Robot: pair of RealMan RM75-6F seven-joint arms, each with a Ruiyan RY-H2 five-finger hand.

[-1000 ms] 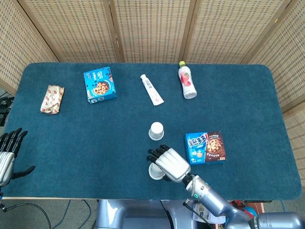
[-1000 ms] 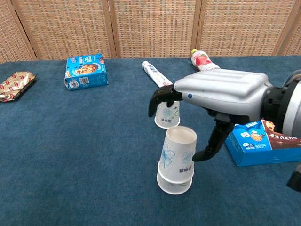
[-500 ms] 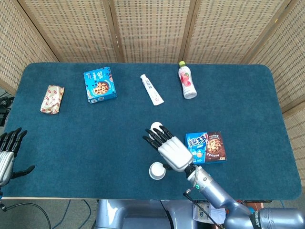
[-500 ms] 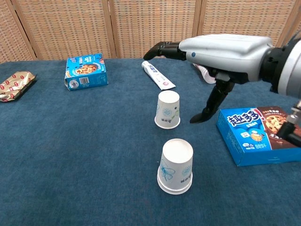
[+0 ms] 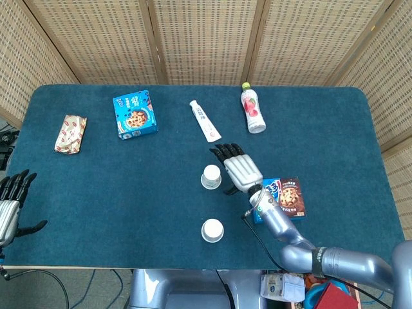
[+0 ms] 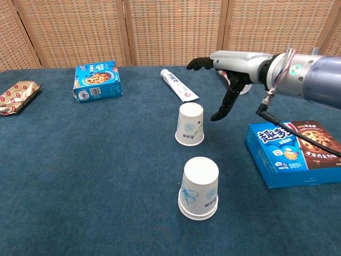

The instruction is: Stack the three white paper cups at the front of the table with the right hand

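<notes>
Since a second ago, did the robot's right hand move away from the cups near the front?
Yes. The right hand left the front cup stack and moved toward the table's back, now beside the single cup, not touching it.

bright, even, sharp, soft shadows

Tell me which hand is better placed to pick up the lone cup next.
The right hand, open, beside the lone cup. The left hand sits at the table's far left edge.
</notes>
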